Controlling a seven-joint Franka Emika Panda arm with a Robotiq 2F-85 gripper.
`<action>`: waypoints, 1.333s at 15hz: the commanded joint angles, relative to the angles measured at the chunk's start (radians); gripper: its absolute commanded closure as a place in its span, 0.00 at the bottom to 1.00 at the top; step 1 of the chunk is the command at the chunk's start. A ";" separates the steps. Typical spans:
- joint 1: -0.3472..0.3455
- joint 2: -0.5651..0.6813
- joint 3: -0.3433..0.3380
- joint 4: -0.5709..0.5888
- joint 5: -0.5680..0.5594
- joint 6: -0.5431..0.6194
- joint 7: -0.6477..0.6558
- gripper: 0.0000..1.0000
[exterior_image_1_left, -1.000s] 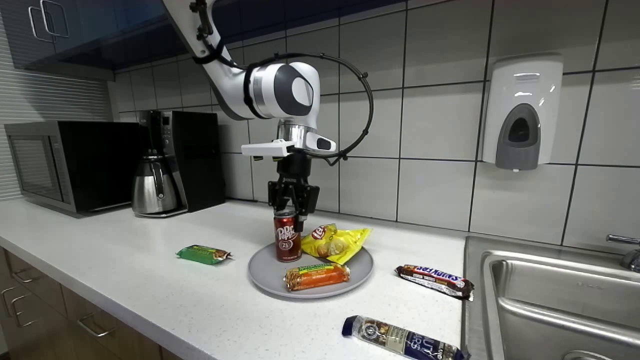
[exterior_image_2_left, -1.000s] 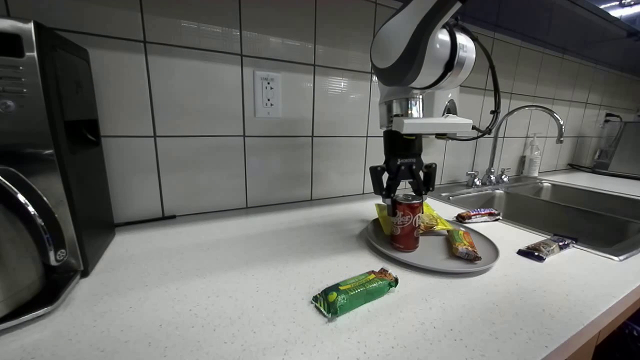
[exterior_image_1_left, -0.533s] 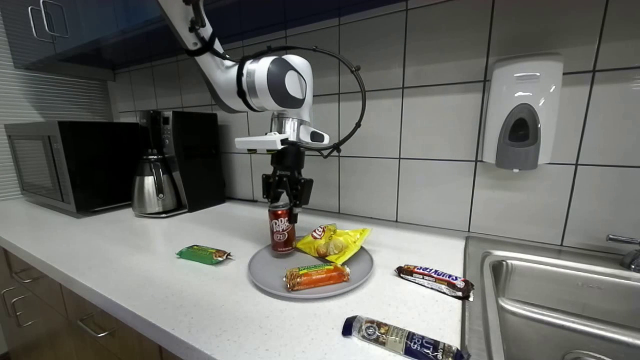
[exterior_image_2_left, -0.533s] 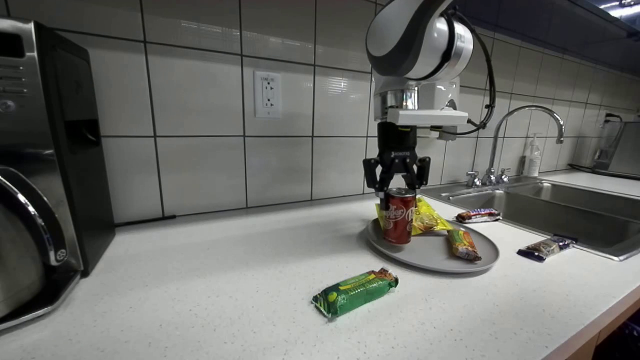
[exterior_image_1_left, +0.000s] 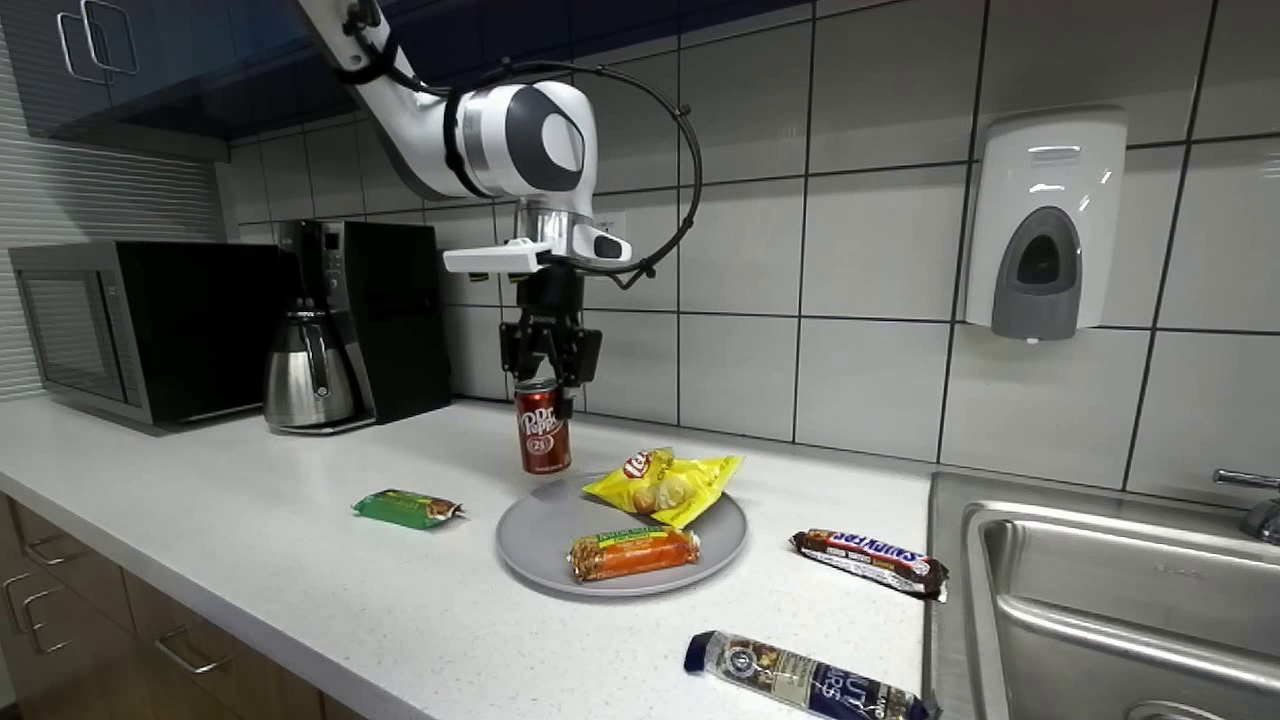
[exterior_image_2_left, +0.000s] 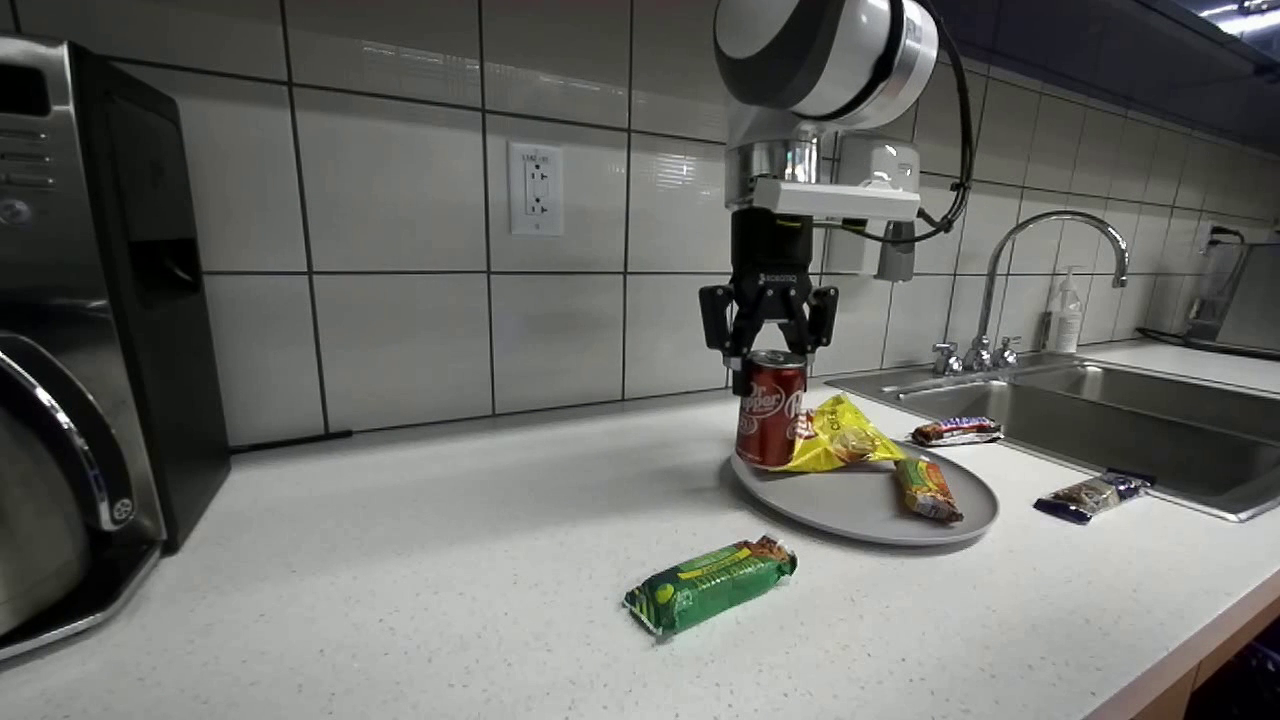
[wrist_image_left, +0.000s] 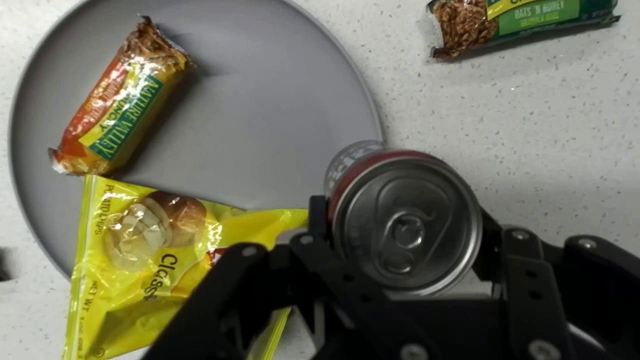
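Gripper (exterior_image_1_left: 545, 395) pinches the soda can (exterior_image_1_left: 543, 440) near the plate (exterior_image_1_left: 535, 545).
In an exterior view, the can is upright behind the plate's left side; the green granola bar (exterior_image_1_left: 405, 509) lies left of the plate. In an exterior view, the can partly covers the chip bag (exterior_image_2_left: 842, 440) at the plate's rim; contact beneath the can cannot be determined. In the wrist view, the fingers (wrist_image_left: 318, 215) flank the can; the orange granola bar (wrist_image_left: 120, 105) lies on the plate.
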 joint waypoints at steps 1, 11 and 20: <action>0.013 -0.020 0.016 0.005 0.008 -0.032 -0.006 0.62; 0.068 0.091 0.037 0.116 -0.012 -0.039 -0.002 0.62; 0.113 0.234 0.042 0.277 -0.023 -0.061 -0.011 0.62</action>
